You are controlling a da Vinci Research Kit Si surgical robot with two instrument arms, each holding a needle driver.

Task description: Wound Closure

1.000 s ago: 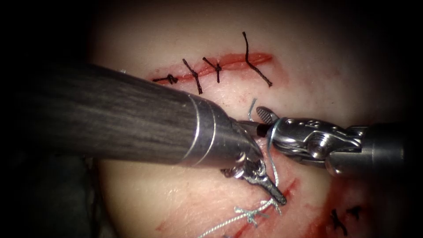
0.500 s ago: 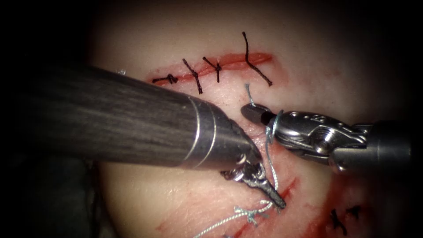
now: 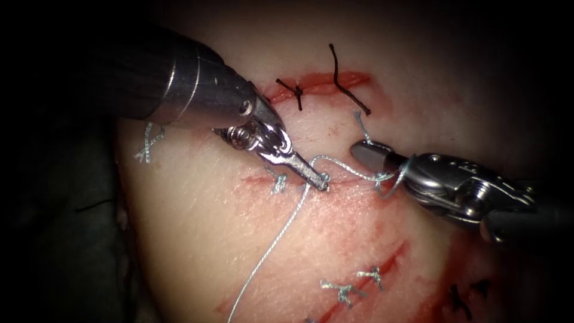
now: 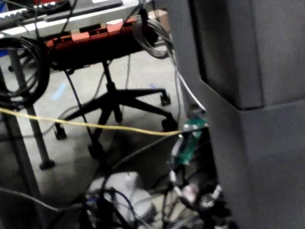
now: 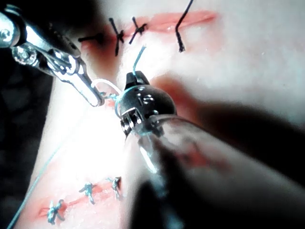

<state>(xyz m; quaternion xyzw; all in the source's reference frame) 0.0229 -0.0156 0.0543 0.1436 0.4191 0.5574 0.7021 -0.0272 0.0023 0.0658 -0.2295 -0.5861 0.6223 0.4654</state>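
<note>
In the endoscope view my left tool comes down from the upper left, its jaws shut on the pale thread. They sit on a short red cut in the tissue. From the jaws one strand runs down to the lower left. Another strand arcs right and loops round the neck of my right tool. The right jaws are shut on the short thread end, which sticks up past them. In the right wrist view the right tool holds that end, with the left tool close beside it.
A long cut at the back carries dark stitches and a loose dark thread. A pale knot lies left of the left jaws. Two more pale knots sit on the lower cut, dark knots at the lower right.
The right jaws, open a second ago, shut on the short thread end. The left tool rose up and left from the lower cut, leaving the thread slack round the right tool.
</note>
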